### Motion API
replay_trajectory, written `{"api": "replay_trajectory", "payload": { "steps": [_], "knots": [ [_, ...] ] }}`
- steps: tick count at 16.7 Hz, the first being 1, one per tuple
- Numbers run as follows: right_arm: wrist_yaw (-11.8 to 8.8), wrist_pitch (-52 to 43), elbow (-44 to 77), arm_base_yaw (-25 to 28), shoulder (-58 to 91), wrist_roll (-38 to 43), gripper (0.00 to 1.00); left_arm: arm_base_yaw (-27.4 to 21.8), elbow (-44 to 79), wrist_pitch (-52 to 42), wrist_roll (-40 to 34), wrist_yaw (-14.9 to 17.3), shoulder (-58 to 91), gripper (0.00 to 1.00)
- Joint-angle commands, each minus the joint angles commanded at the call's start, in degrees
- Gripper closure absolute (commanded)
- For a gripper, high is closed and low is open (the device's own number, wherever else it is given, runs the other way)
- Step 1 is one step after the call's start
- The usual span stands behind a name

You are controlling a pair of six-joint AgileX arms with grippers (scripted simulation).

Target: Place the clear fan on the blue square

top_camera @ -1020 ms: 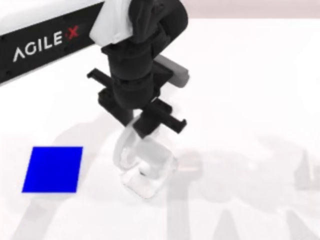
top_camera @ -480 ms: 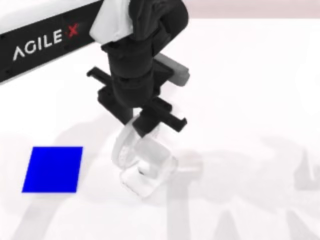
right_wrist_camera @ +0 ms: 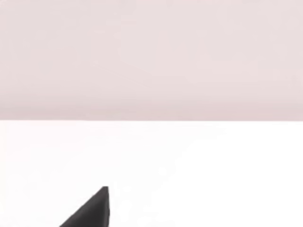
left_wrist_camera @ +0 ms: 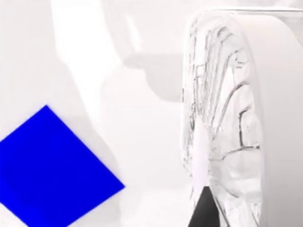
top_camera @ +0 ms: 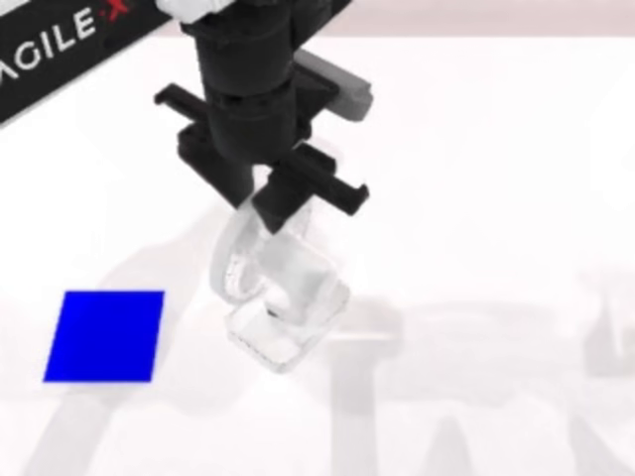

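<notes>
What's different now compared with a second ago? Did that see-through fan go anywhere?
The left gripper, shut on the clear fan, has risen with it: in the top view arm and fan have shifted toward the top and a little to the left, so the fan looks lifted off the table. It held the fan already a second ago. The blue square has not moved and is still bare. The right arm stays out of the top view.

White table, pale pinkish wall behind its far edge

White table, pale pinkish wall behind
</notes>
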Motion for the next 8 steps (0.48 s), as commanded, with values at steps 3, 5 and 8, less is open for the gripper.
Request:
{"api": "replay_trajectory", "payload": {
  "steps": [3, 5, 8],
  "knots": [
    [0.0, 0.0, 0.0, 0.0, 0.0, 0.0, 0.0, -0.3, -0.14, 0.13, 0.06, -0.03, -0.14, 1.0],
    [0.0, 0.0, 0.0, 0.0, 0.0, 0.0, 0.0, 0.09, -0.75, 0.05, -1.74, -0.05, -0.33, 1.0],
    [0.0, 0.0, 0.0, 0.0, 0.0, 0.0, 0.0, 1.77, -2.73, -0.12, -8.98, -0.14, -1.22, 1.0]
  ]
}}
